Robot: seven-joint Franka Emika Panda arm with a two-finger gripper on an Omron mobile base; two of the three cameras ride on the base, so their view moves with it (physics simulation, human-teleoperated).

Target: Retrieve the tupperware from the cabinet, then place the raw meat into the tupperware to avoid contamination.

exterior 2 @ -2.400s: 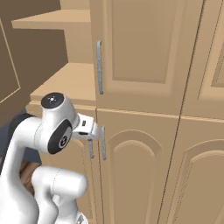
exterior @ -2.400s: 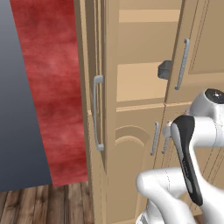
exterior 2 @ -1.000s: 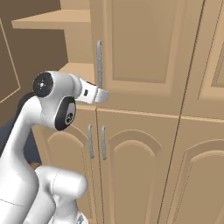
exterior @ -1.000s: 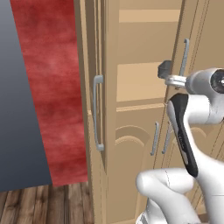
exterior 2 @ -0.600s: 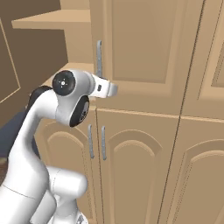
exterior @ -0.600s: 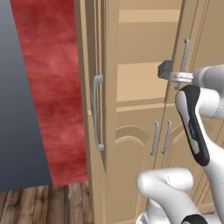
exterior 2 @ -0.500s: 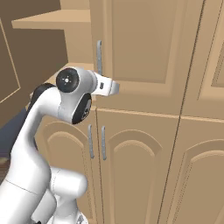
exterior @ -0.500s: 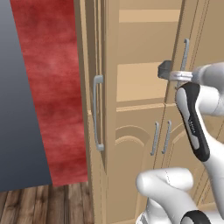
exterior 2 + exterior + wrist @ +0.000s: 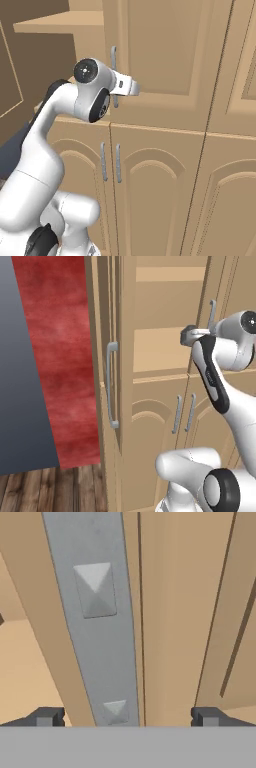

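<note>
While the arm was raised in front of the cabinet (image 9: 165,60), the gripper (image 9: 127,716) was seen from the hand view with its jaws spread wide, one dark fingertip (image 9: 47,716) at each side of the slim silver bar handle (image 9: 97,627) of an upper door. The handle was framed between the two tips, off-centre toward the left one, and no contact with either tip could be made out. A tan door panel and a narrow dark seam were shown just beside the handle.

In the left base view the gripper (image 9: 187,336) was placed at the same upper-door handle (image 9: 212,308), at its lower part, above the arched lower doors (image 9: 150,436) with their paired handles. An opened door (image 9: 112,356) with its own long handle was seen edge-on to the left, and tan shelves (image 9: 160,371) were visible inside the unit. A red wall panel (image 9: 60,356) and a wooden floor (image 9: 50,491) were shown further left.

In the right base view the hand was held against the handle (image 9: 114,55) of the flat-panel upper door. Whether the handle was touched could not be told there.
</note>
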